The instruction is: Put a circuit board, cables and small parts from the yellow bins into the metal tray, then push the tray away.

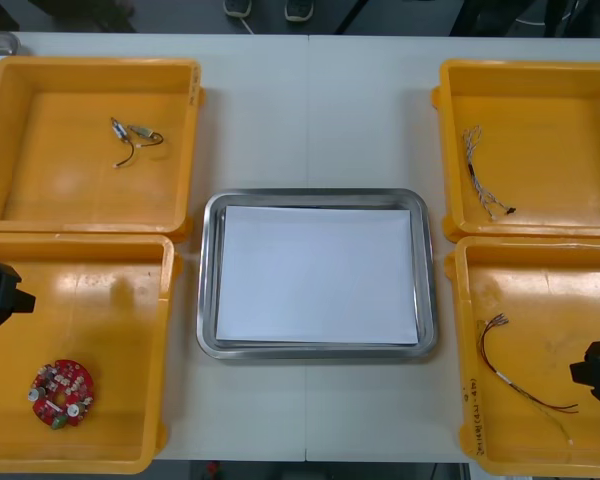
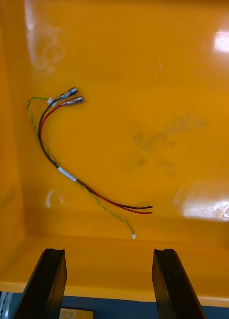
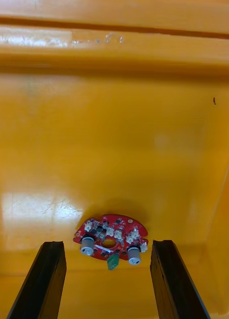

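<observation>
Now settle the left gripper, fingers spread, squarely over the circuit board in the lower-left bin before closing on its rim, and bring the right gripper, fingers likewise apart, down across the cable in the lower-right bin.

Shiny metal tray; glossy yellow bins

The light tabletop carries a shiny rectangular metal tray, white inside, at its middle. Beside it stand the far left yellow plastic bin, near left bin, far right bin and near right bin.
</observation>
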You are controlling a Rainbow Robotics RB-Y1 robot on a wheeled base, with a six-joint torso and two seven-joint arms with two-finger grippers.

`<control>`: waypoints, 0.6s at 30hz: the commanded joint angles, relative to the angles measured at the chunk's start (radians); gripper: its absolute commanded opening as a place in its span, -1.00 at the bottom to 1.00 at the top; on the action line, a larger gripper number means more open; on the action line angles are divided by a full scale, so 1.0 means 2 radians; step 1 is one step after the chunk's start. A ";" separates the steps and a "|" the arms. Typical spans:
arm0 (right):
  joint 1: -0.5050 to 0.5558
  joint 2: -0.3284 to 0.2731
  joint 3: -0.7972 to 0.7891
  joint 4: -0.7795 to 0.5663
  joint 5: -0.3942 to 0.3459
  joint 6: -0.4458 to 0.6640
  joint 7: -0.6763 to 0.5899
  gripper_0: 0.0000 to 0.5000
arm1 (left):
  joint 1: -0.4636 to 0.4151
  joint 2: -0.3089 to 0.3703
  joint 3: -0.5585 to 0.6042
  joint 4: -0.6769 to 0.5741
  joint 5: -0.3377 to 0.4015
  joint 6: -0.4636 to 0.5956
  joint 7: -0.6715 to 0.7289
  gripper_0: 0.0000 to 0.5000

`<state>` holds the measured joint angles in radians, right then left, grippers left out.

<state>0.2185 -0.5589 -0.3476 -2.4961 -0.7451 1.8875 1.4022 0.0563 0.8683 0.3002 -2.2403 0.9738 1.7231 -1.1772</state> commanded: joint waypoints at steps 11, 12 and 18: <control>0.022 -0.012 0.058 -0.009 0.016 -0.058 0.120 1.00 | 0.128 0.020 0.016 -0.025 0.005 -0.109 -0.079 1.00; 0.024 -0.014 0.061 -0.005 0.016 -0.065 0.133 1.00 | 0.136 0.019 0.016 -0.025 0.003 -0.116 -0.082 1.00; 0.032 -0.032 0.088 0.019 0.024 -0.120 0.181 1.00 | 0.174 0.023 0.016 -0.024 -0.003 -0.145 -0.091 1.00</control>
<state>0.2496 -0.5731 -0.2201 -2.4726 -0.7161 1.6908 1.6848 0.3378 0.8699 0.3027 -2.2579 0.9750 1.4644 -1.2796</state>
